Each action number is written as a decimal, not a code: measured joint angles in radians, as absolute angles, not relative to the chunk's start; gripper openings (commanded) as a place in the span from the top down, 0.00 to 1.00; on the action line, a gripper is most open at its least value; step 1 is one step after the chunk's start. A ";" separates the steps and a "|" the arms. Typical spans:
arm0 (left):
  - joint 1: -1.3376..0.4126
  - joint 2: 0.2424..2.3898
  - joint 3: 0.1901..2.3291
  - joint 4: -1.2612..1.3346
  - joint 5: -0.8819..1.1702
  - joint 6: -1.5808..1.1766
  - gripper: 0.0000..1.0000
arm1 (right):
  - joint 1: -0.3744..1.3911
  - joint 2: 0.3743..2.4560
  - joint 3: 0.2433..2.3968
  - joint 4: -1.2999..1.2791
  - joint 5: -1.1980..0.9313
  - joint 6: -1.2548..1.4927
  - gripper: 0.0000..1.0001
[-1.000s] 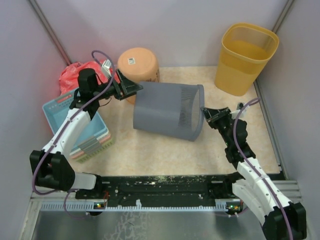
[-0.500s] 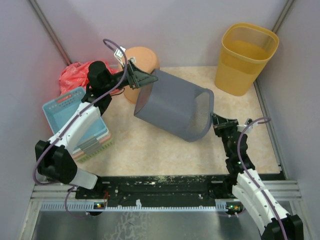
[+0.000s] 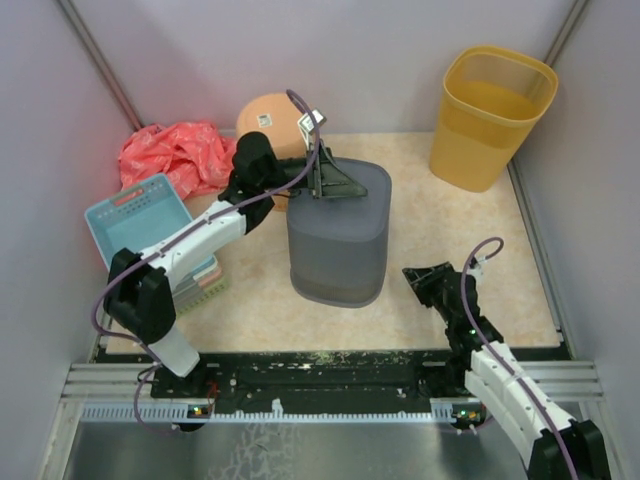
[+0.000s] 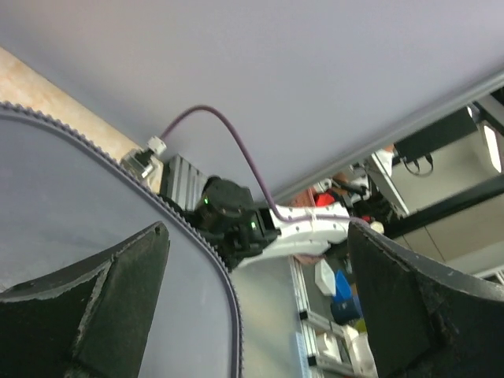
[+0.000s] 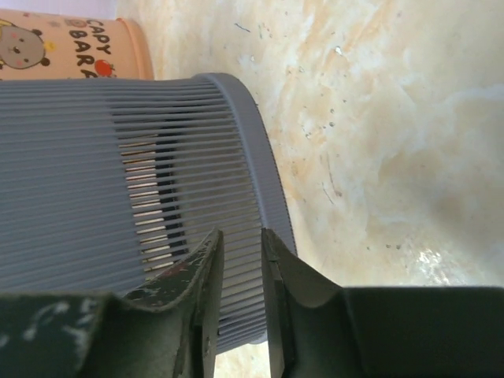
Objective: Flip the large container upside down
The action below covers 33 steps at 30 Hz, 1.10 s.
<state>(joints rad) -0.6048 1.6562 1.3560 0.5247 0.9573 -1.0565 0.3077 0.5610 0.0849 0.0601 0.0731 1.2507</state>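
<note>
The large grey slatted container [image 3: 338, 240] stands upside down on the beige floor, rim down and closed base up. My left gripper [image 3: 335, 185] rests at the far edge of that base, jaws wide apart. In the left wrist view the base [image 4: 63, 197] and its ridged edge lie between the spread fingers of the left gripper [image 4: 256, 236], not clamped. My right gripper [image 3: 415, 280] is low to the right of the container, apart from it. In the right wrist view the right gripper [image 5: 242, 232] shows a narrow empty gap, with the slatted wall [image 5: 94, 157] ahead of it.
A yellow bin [image 3: 495, 110] stands at the back right. An orange capybara tub [image 3: 270, 120] sits behind the container and shows in the right wrist view [image 5: 63, 47]. A red bag [image 3: 170, 150] and stacked blue baskets [image 3: 140, 220] are at the left. Grey walls close three sides.
The left arm swung the container's base up and to the right, taking it from lying on its side to standing rim down. The right gripper let go of the rim and drew back.
</note>
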 measured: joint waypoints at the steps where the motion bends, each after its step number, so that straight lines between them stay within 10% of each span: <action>1: -0.605 1.656 1.359 0.531 0.963 -1.061 0.01 | 0.308 0.558 0.086 0.048 0.072 1.246 0.66; 11: -0.605 1.653 1.465 0.271 0.968 -0.868 0.00 | 0.308 0.496 0.278 -0.191 0.022 0.963 0.40; 25: -0.604 1.112 1.287 -0.221 0.631 -0.218 0.00 | 0.352 0.638 0.536 -0.221 -0.677 0.489 0.32; 33: -0.604 1.015 1.146 -0.316 0.547 -0.140 0.00 | 0.503 0.791 0.469 0.037 -0.641 0.624 0.31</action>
